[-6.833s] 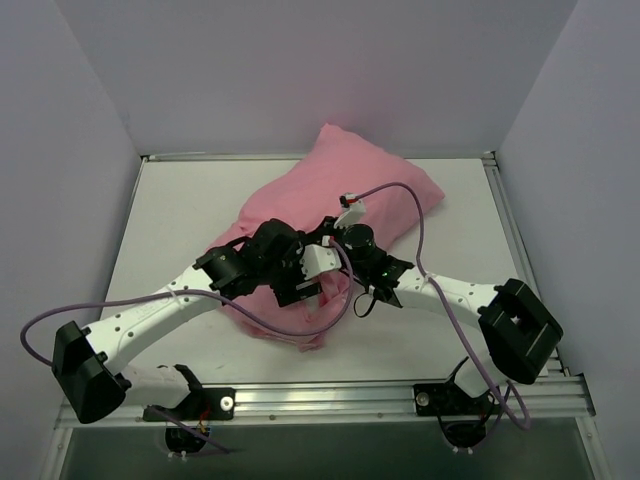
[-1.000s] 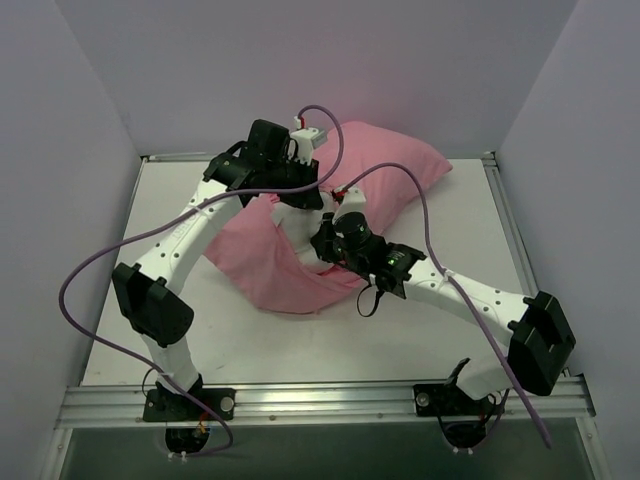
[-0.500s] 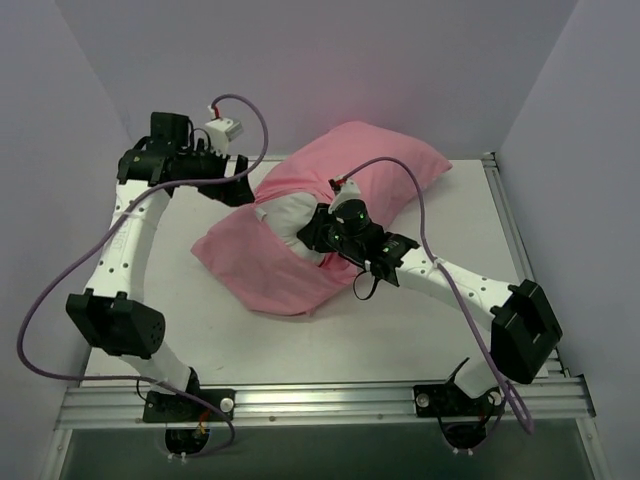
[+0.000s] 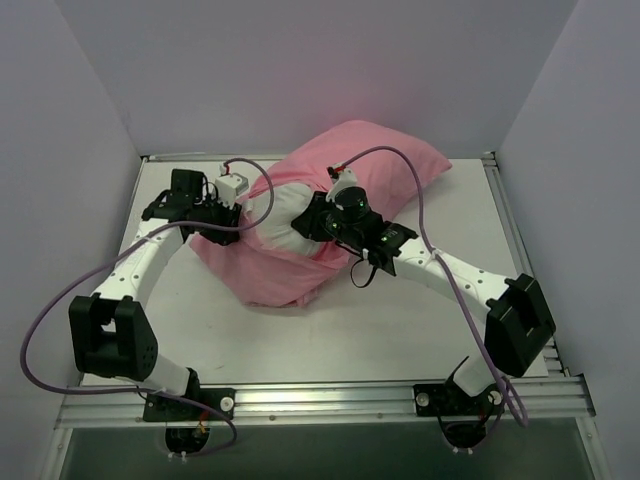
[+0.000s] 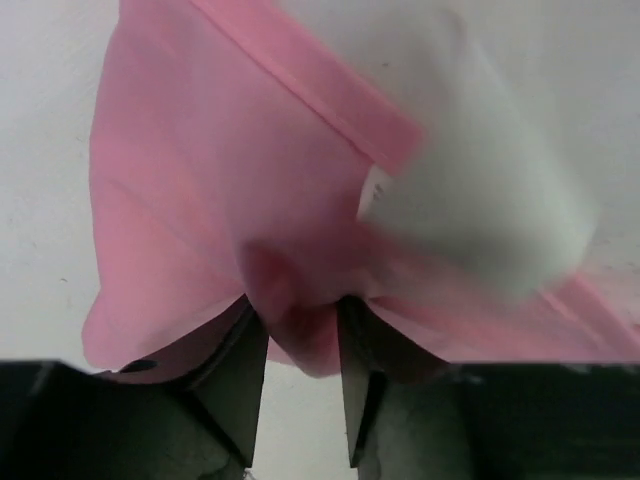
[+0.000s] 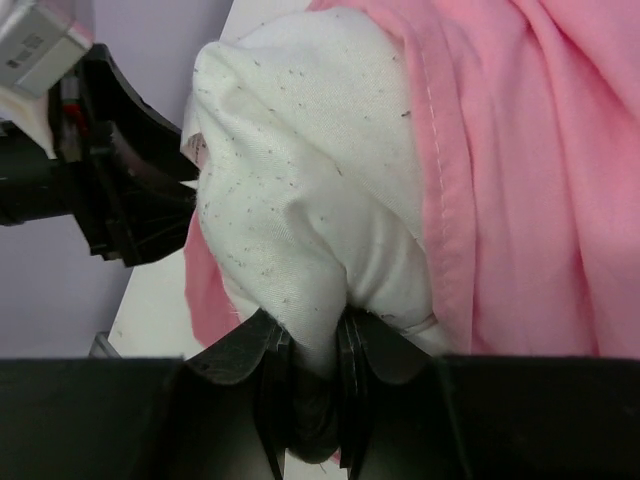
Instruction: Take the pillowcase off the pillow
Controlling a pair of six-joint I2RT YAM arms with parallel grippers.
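Since left hand (image 5: pixel 295 322) swung back, pillowcase (image 5: pixel 170 200) meets it.

We find no text, label, brand or number that we can read in any view. The pale block (image 6: pixel 30 40) on the left wrist carries a few small dark marks, too blurred for us to make out.

A: Left wrist view: pillow (image 5: pixel 480 200) blurred, cut off by the top and right edges. Pillowcase (image 5: pixel 180 200) bunched inside left gripper (image 5: pixel 297 315); pinched or merely flanked, cannot tell
B: Right wrist view: pillowcase runs off the right edge; pillow fold in right gripper (image 6: pixel 312 335) lost in shadow lower down
A: Top view: left gripper's fingertips hidden under its wrist; pillow's far right part covered by pillowcase
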